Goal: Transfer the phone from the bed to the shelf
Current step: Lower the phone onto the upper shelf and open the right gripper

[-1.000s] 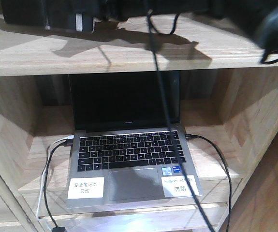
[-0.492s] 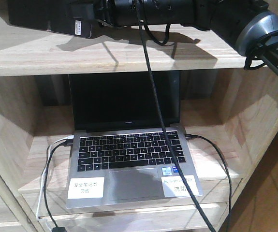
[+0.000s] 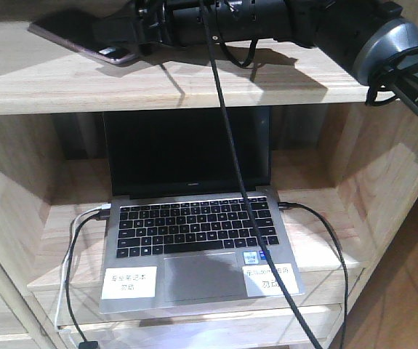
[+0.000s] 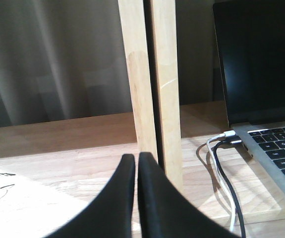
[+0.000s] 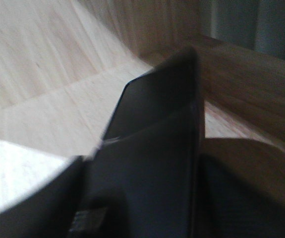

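The shelf (image 3: 194,80) is pale natural wood with visible grain. On its top board lies a glossy black phone (image 3: 78,36) with a pinkish edge. Below that board sits a grey laptop (image 3: 194,254) with black screen and keys, two white labels, and black and white cables (image 3: 70,291).

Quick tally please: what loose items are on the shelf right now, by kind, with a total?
Phone, in the right claw on the upper board: 1
Laptop, lower board: 1
Cables plugged into the laptop: 3, white and black on one side, black on the other
Total: 5
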`<state>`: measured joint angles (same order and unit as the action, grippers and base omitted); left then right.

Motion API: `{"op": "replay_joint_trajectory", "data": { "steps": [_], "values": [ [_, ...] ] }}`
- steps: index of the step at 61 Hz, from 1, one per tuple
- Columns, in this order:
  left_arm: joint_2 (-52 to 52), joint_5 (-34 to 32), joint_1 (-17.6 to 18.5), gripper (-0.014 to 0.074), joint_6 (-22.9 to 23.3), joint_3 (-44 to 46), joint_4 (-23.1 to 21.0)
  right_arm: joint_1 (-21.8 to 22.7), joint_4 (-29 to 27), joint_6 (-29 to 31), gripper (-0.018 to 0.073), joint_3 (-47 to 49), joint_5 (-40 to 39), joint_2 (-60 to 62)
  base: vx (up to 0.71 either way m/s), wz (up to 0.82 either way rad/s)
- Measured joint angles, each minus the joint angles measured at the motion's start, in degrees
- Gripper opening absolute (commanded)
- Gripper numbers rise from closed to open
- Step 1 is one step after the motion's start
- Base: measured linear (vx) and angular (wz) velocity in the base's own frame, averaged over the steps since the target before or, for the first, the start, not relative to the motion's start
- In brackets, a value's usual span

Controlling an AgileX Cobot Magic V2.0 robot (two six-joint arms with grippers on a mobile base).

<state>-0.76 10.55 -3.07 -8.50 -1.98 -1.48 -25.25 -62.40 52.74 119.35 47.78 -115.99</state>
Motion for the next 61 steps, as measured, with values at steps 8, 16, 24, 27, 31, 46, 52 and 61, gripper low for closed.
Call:
{"op": "replay_joint_trajectory", "data": {
  "steps": [8, 16, 24, 27, 31, 46, 52, 61],
  "values": [
    [0.00, 0.00, 0.00, 0.0001, 0.00, 0.00, 0.00, 0.00, 0.52, -0.18, 0.0642, 0.00, -0.29, 0.00, 0.00, 0.00],
    [0.00, 0.00, 0.00, 0.0001, 0.00, 0.00, 0.00, 0.00, 0.52, -0.76, 0.0603, 0.00, -0.45, 0.00, 0.00, 0.00],
    [0.00, 0.00, 0.00, 0.0001, 0.00, 0.00, 0.00, 0.00, 1.00, -1.22, 0.0560, -0.06, -0.46, 0.23, 0.00, 0.00],
    [0.00, 0.00, 0.00, 0.0001, 0.00, 0.00, 0.00, 0.00, 1.22, -1.22, 0.0549, -0.06, -0.46, 0.62, 0.00, 0.00],
    [0.00, 0.00, 0.00, 0.0001, 0.00, 0.00, 0.00, 0.00, 1.68, -1.26, 0.0536, -0.06, -0.46, 1.33, 0.00, 0.00],
    [0.00, 0.00, 0.00, 0.0001, 0.00, 0.00, 0.00, 0.20, 3.03, -2.50, 0.0438, -0.06, 0.87, 6.24, 0.00, 0.00],
    [0.00, 0.00, 0.00, 0.0001, 0.00, 0.00, 0.00, 0.60, 3.10, -3.31, 0.0368, -0.06, 2.34, 8.23, 0.00, 0.00],
    [0.00, 0.00, 0.00, 0.0001, 0.00, 0.00, 0.00, 1.54, 4.39, -4.72, 0.0239, -0.06, 4.42, 10.57, 0.00, 0.00]
  ]
}}
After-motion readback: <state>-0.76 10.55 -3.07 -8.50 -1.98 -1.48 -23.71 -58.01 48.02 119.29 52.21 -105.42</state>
